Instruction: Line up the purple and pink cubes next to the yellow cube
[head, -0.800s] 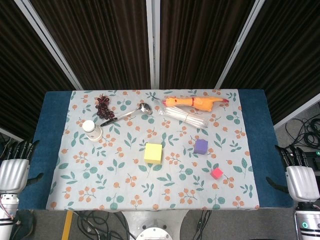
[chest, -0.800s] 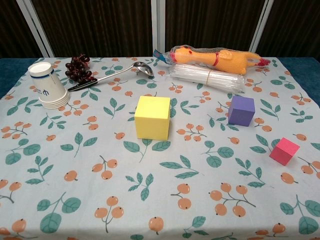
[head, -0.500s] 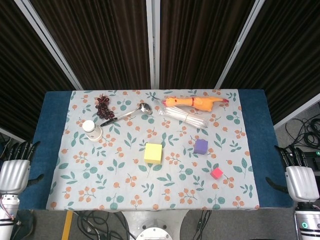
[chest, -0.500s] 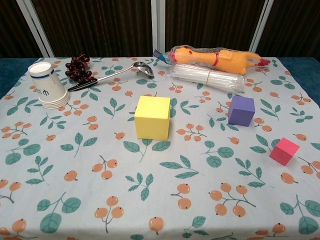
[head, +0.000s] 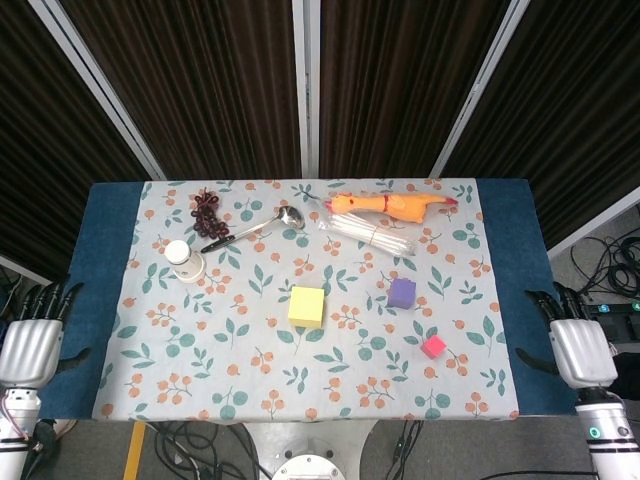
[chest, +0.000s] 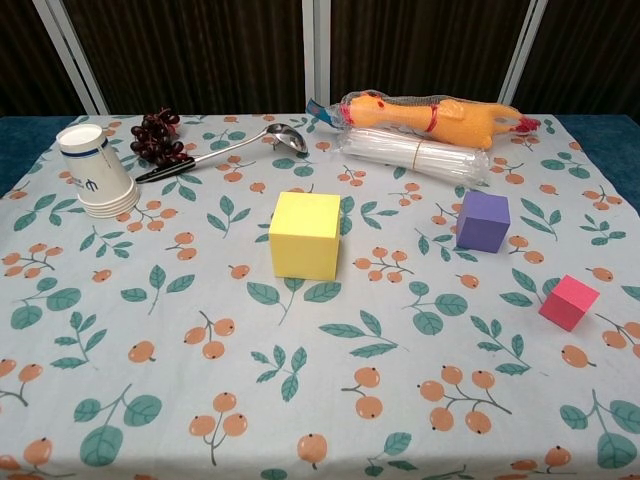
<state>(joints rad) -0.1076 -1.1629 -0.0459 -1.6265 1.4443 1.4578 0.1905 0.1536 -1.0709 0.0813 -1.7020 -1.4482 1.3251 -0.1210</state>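
Three cubes sit apart on the bench (head: 100, 260), with open cloth on every side. Yellow cube (head: 306, 306) at centre; purple cube (head: 402, 292) at its 3 o'clock; pink cube (head: 433, 346) at 4 o'clock. Left hand (head: 28, 343) and right hand (head: 572, 345) hover off the side edges, fingers spread, holding nothing. Ladle (head: 252, 229), cups (head: 184, 261), grapes (head: 207, 212), straws (head: 372, 233) and chicken (head: 388, 205) lie toward 12 o'clock.

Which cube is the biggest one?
The yellow cube. It is clearly larger than the purple cube and the pink cube.
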